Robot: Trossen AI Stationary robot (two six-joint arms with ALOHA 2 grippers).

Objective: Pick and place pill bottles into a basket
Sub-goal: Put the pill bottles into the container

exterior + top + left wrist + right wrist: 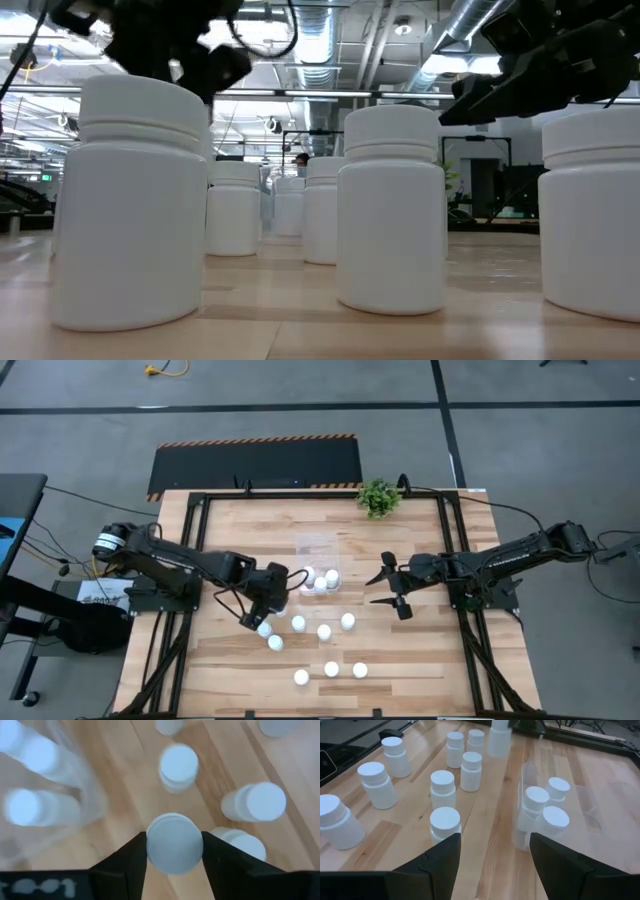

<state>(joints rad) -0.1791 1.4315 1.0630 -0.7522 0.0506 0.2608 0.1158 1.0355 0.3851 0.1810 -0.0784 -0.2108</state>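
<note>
- Gripping one pill bottle (174,844), the left gripper (272,590) has its two dark fingers (131,865) pressed against opposite sides of the white cap; jaws closed on it.
- Left gripper sits just left of the basket (322,565), over the wooden table (420,650).
- Basket: clear walls, near the table's centre. Three bottles (321,579) stand inside it; the right wrist view shows the same three caps (542,807) behind the see-through wall.
- Loose bottles (324,631) stand upright on the table in front of the basket, scattered and mostly apart from each other; two (270,636) lie close by the left gripper.
- Right gripper (385,588) hovers to the right of the basket, jaws spread wide, nothing between them. Its fingers (442,857) frame an open gap above the table.
- Low view: large white bottles (392,210) in the foreground, both arms dark overhead.
- Small green potted plant (378,497) at the table's far edge, well apart from the bottles.
</note>
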